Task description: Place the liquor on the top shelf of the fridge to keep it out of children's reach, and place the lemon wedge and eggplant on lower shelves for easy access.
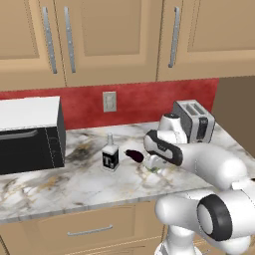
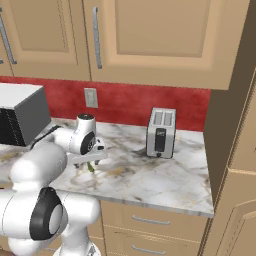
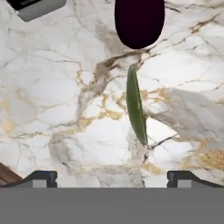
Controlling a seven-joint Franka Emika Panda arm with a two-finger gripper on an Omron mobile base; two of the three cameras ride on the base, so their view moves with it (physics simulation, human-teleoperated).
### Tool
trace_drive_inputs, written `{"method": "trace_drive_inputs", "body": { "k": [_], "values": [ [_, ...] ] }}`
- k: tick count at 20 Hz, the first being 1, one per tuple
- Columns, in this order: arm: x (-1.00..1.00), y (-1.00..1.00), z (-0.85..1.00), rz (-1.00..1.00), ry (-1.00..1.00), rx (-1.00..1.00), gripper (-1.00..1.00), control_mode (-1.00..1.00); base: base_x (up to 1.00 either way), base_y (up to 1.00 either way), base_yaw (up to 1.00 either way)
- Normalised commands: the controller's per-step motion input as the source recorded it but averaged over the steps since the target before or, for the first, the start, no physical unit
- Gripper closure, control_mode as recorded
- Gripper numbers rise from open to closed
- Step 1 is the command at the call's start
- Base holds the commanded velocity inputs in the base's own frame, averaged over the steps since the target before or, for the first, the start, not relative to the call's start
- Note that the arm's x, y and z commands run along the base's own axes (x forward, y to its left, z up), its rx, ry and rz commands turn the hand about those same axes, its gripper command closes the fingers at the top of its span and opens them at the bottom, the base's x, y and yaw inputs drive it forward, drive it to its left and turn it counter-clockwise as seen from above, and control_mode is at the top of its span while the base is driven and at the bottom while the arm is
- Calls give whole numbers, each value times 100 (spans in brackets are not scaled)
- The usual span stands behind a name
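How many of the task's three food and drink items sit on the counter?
3: the liquor beside the microwave, the eggplant right of it, the lemon wedge under the gripper.

Arm (image 1: 209, 164) is glossy white w/ rounded, fat segments. Dark grey-black rings at joints. Small dark finger tips (image 3: 41, 177) on gripper (image 3: 112, 178).

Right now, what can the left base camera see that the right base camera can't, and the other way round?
Left base view alone: the liquor and the eggplant on the counter. Right base view alone: the tall tan cabinet side at the counter's end. Both share the microwave, toaster, outlet, red backsplash, the arm, and the lemon wedge under the hand.
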Motion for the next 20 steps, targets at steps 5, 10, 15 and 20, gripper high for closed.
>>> {"method": "trace_drive_inputs", "body": {
  "k": [5, 10, 15, 20],
  "values": [
    [30, 0, -36, 4, 0, 0, -100, -100, 0, 0, 0],
    [29, 0, -29, 3, 0, 0, -100, -100, 0, 0, 0],
    [26, 0, -26, 3, 0, 0, -100, -100, 0, 0, 0],
    [22, 0, -27, 3, 0, 0, -100, -100, 0, 0, 0]
  ]
}}
